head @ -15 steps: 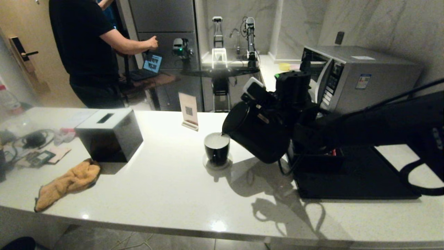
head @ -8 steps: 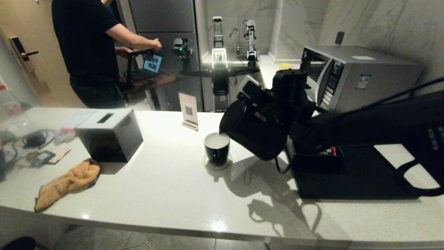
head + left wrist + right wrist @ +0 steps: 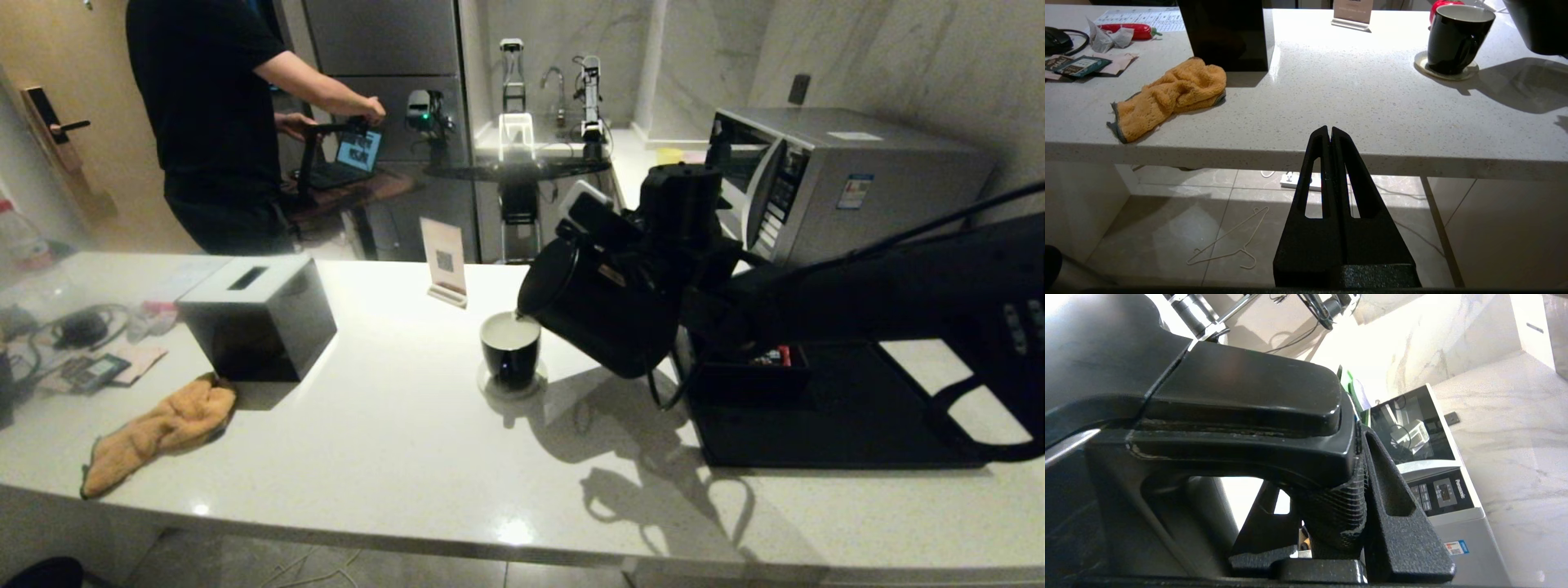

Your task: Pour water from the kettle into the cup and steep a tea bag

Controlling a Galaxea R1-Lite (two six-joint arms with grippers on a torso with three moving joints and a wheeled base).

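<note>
The matte black kettle [image 3: 604, 314] hangs tilted over the white counter, its spout [image 3: 520, 312] at the rim of the glossy black cup [image 3: 510, 351]. The cup stands on a round coaster [image 3: 490, 385] and looks pale inside; I cannot make out a stream of water. My right gripper [image 3: 665, 261] is shut on the kettle's ribbed handle [image 3: 1331, 506], one finger [image 3: 1392, 498] pressed on each side. My left gripper [image 3: 1329, 130] is shut and empty, higher than the counter and in front of its front edge. From there the cup [image 3: 1455, 38] shows far off. The tea bag is out of view.
A black tissue box [image 3: 257, 314] and an orange cloth [image 3: 159, 429] lie left. A sign card [image 3: 445, 261] stands behind the cup. Right of the kettle are a black tray [image 3: 833, 425], a compartment box [image 3: 751, 371] and a microwave [image 3: 849, 180]. A person [image 3: 212, 122] stands behind.
The kettle shifted slightly left and up toward the cup, then stayed tilted over it. The person at the back moved their arms. My left gripper has not moved.
</note>
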